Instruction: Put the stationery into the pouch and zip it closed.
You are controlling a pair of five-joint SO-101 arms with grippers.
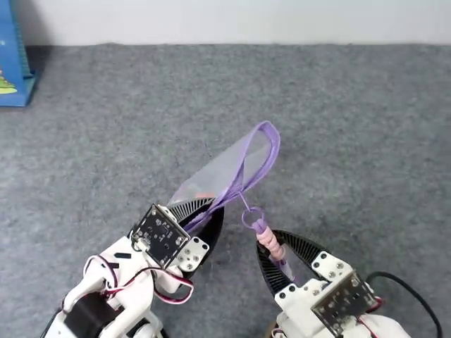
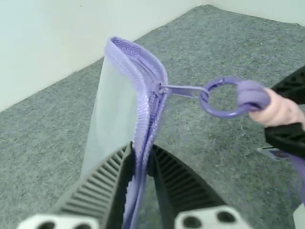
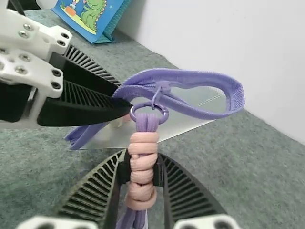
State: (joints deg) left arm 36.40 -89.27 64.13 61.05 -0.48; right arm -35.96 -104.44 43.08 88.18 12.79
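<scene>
A clear pouch [image 1: 224, 169] with a purple zipper band [image 2: 143, 86] is held up off the grey carpet, and something pinkish shows through its clear side. My left gripper [image 1: 204, 211] is shut on the zipper band near one end [image 2: 141, 164]. The zipper slider sits partway along the band, with a thin pull leading to a purple ring [image 2: 221, 98] and a pink knotted cord [image 3: 142, 167]. My right gripper [image 3: 142, 174] is shut on that pink cord [image 1: 270, 243]. The band beyond the slider gapes in a loop [image 3: 205, 93].
A blue picture book [image 1: 13, 67] leans against the white wall at the far left, also seen as a blue book [image 3: 88, 16] behind the left arm. Grey carpet [image 1: 352, 141] covers the whole table, with free room to the right and left.
</scene>
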